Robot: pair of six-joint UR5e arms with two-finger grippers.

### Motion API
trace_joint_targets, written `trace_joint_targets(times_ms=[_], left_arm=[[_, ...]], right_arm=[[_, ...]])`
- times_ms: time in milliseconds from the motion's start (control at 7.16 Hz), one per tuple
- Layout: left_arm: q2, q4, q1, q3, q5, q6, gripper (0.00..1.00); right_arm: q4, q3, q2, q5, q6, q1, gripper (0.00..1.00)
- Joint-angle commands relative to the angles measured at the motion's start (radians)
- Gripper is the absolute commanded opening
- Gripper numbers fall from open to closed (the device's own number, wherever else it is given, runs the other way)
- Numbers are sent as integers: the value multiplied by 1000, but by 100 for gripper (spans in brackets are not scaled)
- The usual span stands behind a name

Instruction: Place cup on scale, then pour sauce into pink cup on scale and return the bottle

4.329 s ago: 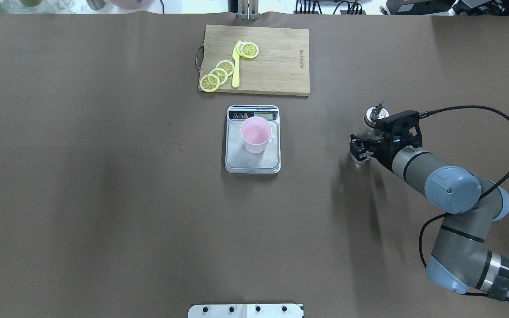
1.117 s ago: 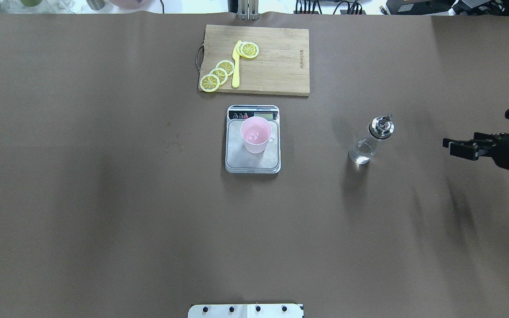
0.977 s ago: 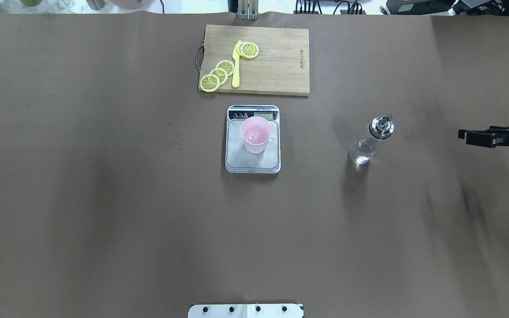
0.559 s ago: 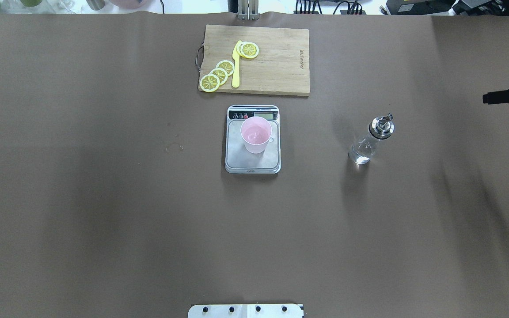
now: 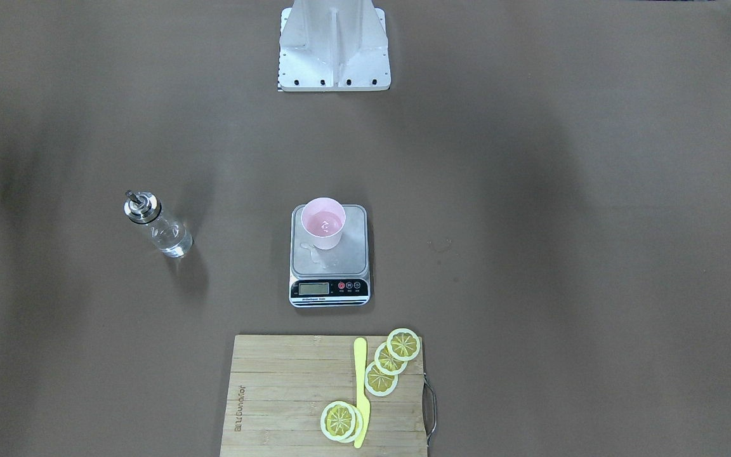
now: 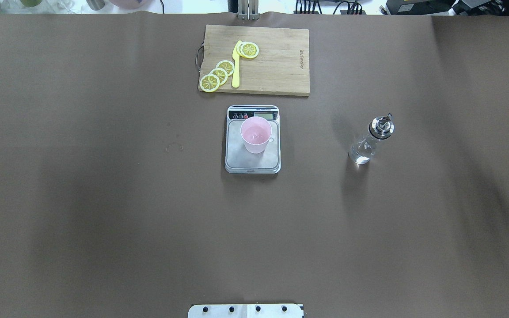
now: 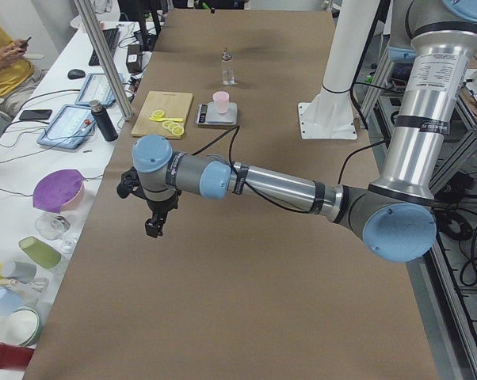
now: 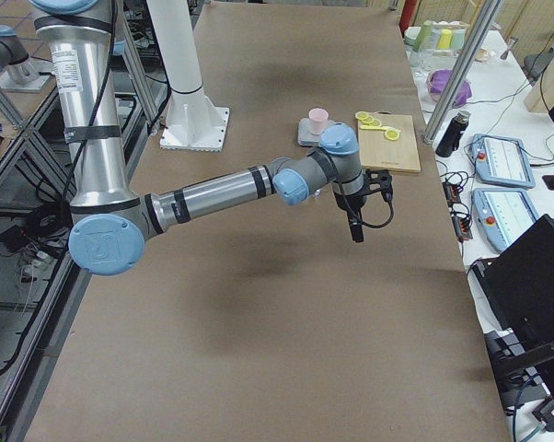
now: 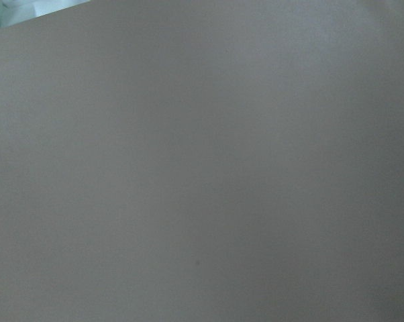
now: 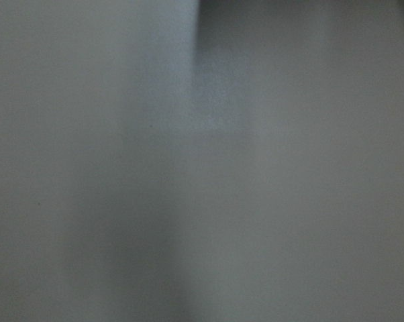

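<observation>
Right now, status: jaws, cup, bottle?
Left gripper and right gripper out toward the table ends, jaws unreadable. Cup on scale, liquid inside. Bottle upright, standing free. Cutting board sits apart, no obstruction.

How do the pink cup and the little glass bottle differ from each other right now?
The cup is opaque pink with an open top; the bottle is clear glass with a shiny metal spout cap. The cup sits on the scale; the bottle stands straight on the table, off to one side. Both are upright, both seem to hold some clear liquid, and neither is being held.
</observation>
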Motion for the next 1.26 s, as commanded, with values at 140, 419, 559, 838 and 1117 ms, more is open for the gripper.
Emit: trace_joint_targets(times_ms=[140, 419, 559, 838, 1117], left_arm=[[19, 72, -19, 11, 1, 6, 100], [46, 86, -19, 14, 0, 5, 100], [51, 86, -18, 22, -3, 6, 100], [51, 88, -18, 46, -2, 3, 100], [57, 85, -18, 63, -3, -2, 100]], right_arm=[[-225, 4, 4, 24, -211, 80, 100], [-267, 7, -20, 29, -247, 100, 100], [-265, 7, -40, 30, -247, 100, 100], [-267, 9, -43, 35, -247, 100, 100], [-281, 17, -37, 29, -247, 98, 100]])
